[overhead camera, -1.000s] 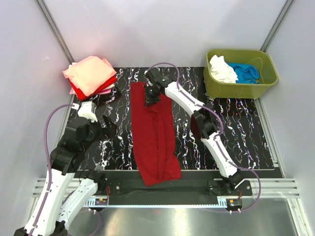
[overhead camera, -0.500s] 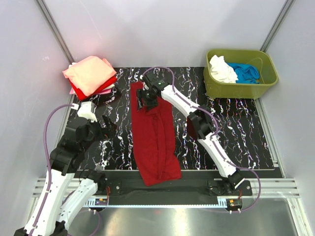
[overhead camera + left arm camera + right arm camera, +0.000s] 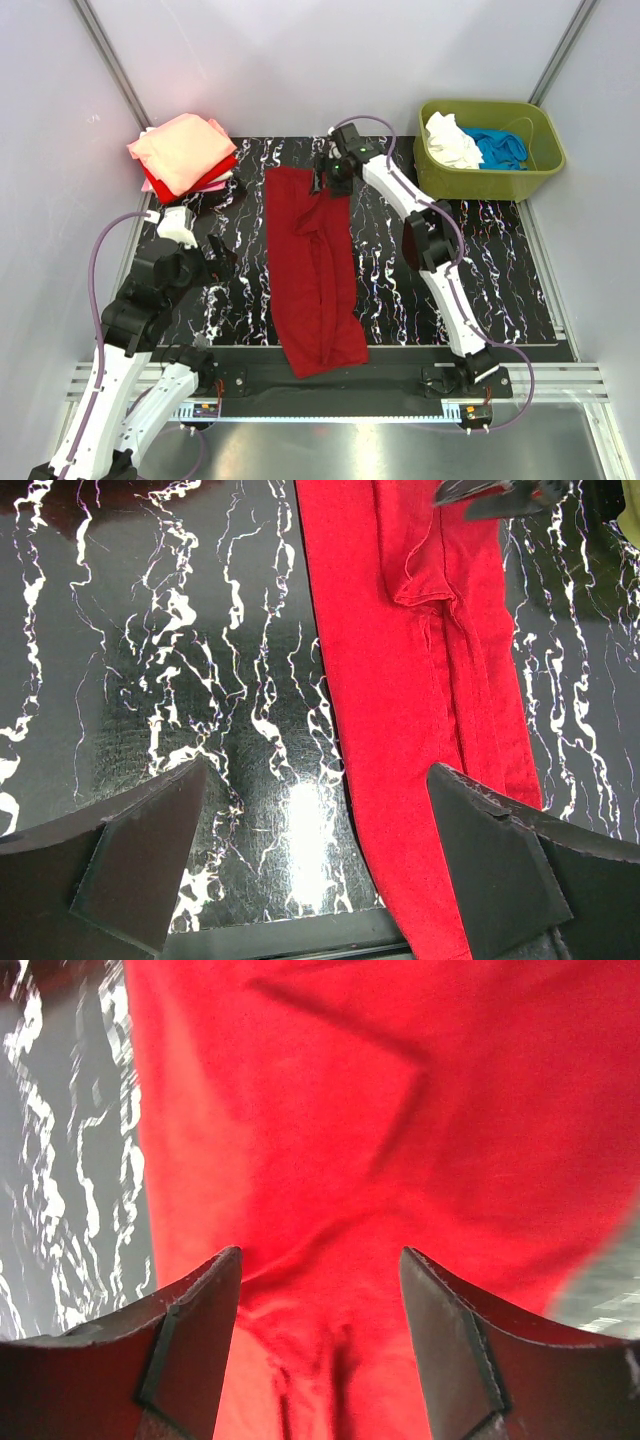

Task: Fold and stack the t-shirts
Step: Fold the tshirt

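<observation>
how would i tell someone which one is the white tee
Find the olive-green tub at the far right corner of the black marbled table. Two crumpled garments lie inside; the white tee is the left one, next to the blue one.

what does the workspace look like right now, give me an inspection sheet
surface: black marbled table, one shirt spread on it
job's things: dark red t-shirt folded into a long strip down the middle; folded stack at far left corner, salmon-pink on top
clutter: olive tub far right, holding white shirt and blue shirt
grippers: left gripper open, empty, over bare table; right gripper open above the red shirt's far end
cables: purple cables loop off both arms, clear of the shirts
surroundings: white walls, metal frame posts
</observation>
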